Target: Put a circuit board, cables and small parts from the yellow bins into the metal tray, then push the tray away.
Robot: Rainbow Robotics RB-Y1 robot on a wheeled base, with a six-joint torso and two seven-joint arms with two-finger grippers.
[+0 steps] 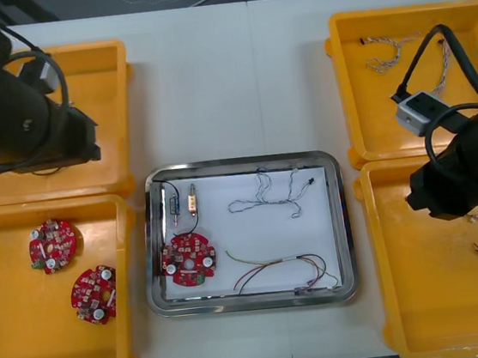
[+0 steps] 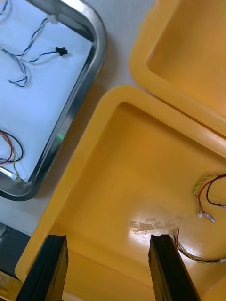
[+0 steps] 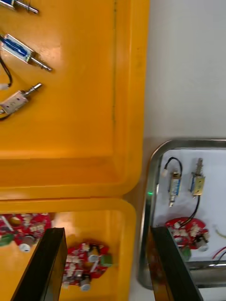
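metal tray (image 1: pixel 235 163) sits mid-table between the yellow bins (image 1: pixel 369 216), looks loaded: circuit board (image 1: pixel 188 258), small metal parts (image 1: pixel 193 200), cables (image 1: pixel 267 195) | left gripper (image 3: pixel 107 235) and right gripper (image 2: pixel 108 240) both spread, empty, above bins | we'd push the near rim centred, slow, so it won't skew

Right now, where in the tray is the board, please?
Front view: the board lies in the tray's near left corner, by the small metal parts.
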